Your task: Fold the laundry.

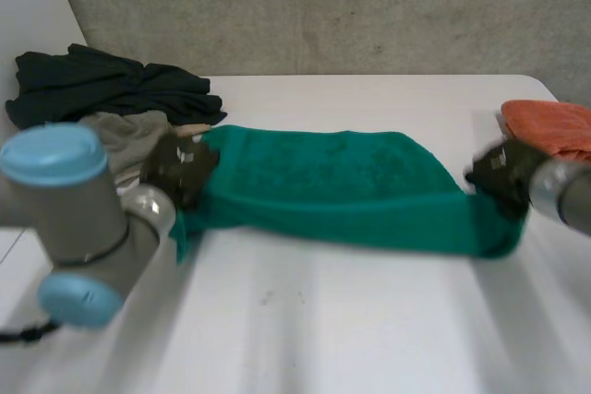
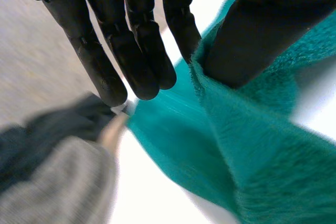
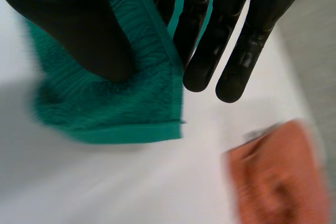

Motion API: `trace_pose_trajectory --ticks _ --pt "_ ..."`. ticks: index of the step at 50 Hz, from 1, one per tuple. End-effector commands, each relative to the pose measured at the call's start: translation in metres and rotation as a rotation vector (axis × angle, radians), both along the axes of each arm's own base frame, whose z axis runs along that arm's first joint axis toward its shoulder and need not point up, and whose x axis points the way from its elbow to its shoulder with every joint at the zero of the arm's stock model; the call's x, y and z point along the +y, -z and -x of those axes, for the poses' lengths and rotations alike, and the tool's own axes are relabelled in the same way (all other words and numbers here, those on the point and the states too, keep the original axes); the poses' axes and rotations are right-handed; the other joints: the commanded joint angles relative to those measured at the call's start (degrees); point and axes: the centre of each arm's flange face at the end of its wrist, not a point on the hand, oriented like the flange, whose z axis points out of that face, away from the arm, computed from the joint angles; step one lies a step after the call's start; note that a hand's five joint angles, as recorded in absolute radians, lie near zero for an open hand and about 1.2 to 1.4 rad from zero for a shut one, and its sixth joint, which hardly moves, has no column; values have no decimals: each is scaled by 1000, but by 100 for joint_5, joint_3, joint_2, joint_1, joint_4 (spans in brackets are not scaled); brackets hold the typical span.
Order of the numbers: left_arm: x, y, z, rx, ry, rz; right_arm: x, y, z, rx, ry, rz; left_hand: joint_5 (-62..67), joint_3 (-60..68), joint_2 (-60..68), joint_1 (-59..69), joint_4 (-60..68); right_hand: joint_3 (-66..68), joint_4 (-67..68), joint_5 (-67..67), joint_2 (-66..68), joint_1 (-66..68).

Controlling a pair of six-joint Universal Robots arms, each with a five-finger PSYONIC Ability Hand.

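Observation:
A green towel [image 1: 342,186] stretches across the middle of the white table [image 1: 305,320], held between both hands. My left hand [image 1: 177,165] pinches its left end; in the left wrist view the thumb [image 2: 262,30] presses the green towel [image 2: 252,145] against the straight fingers [image 2: 142,51]. My right hand [image 1: 503,175] pinches the right end; in the right wrist view the thumb [image 3: 79,30] clamps the towel's corner [image 3: 131,103] against the fingers [image 3: 205,40].
A dark garment pile [image 1: 102,85] and a grey-beige cloth [image 1: 125,136] lie at the back left, close to my left hand. An orange cloth [image 1: 549,126] lies at the back right, seen as the orange cloth [image 3: 278,177] beyond my right fingertips.

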Motion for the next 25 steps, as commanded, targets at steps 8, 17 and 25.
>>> trace_pose_trajectory --ticks 8,17,25 --pt "-101 -198 17 400 12 922 -85 -195 -41 -511 85 1095 1404 1153 1129 1393 1108 1220 1189 1285 1252 2308" --pt "-87 -169 -5 431 -1 762 -59 -167 -40 -506 49 1042 1404 1153 1129 1393 1108 1220 1189 1285 1252 2308" --pt "-49 -86 -13 331 -1 488 -34 -66 -34 -392 43 675 1404 1153 1129 1393 1108 1220 1189 1285 1252 2308"
